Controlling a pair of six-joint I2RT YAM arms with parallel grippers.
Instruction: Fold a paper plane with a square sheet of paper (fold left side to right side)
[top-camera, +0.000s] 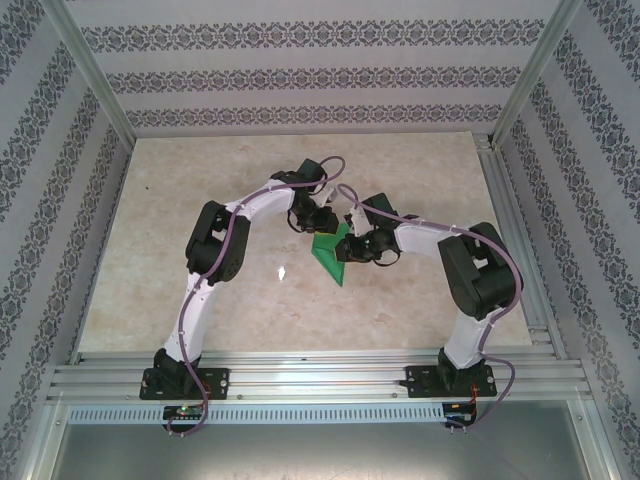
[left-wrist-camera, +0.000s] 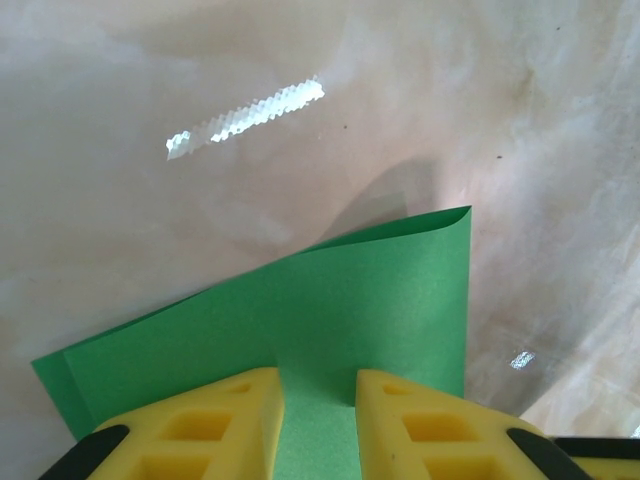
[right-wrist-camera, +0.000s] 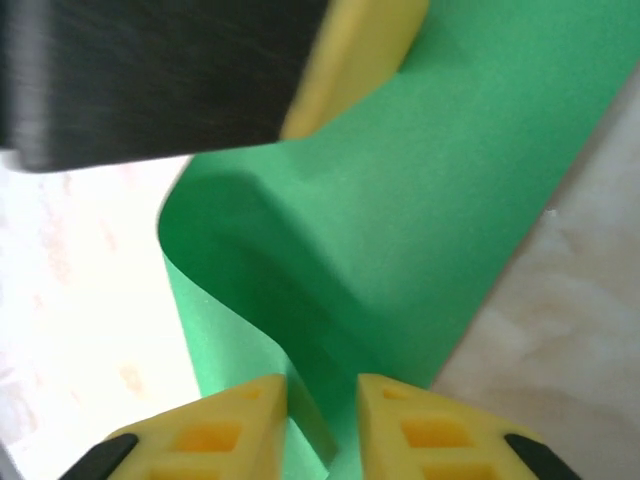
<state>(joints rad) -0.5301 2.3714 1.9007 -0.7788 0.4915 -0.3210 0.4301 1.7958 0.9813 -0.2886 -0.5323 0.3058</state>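
The left gripper (left-wrist-camera: 320, 388) reaches in from the left with its jaws a narrow gap apart. The square sheet of paper (left-wrist-camera: 340, 300) runs into that gap, and I judge it too thin to be clamped there. The green sheet lies in the middle of the counter (top-camera: 200, 290) between the two arms. It is loosely doubled over, its rounded fold lifted, its long axis running from the grippers toward the near edge. The right gripper (right-wrist-camera: 322, 392), close by on the right, is likewise slightly open astride the curled edge, apparently gripping nothing. Both are equally near, and the bend probably needs pressing flat.
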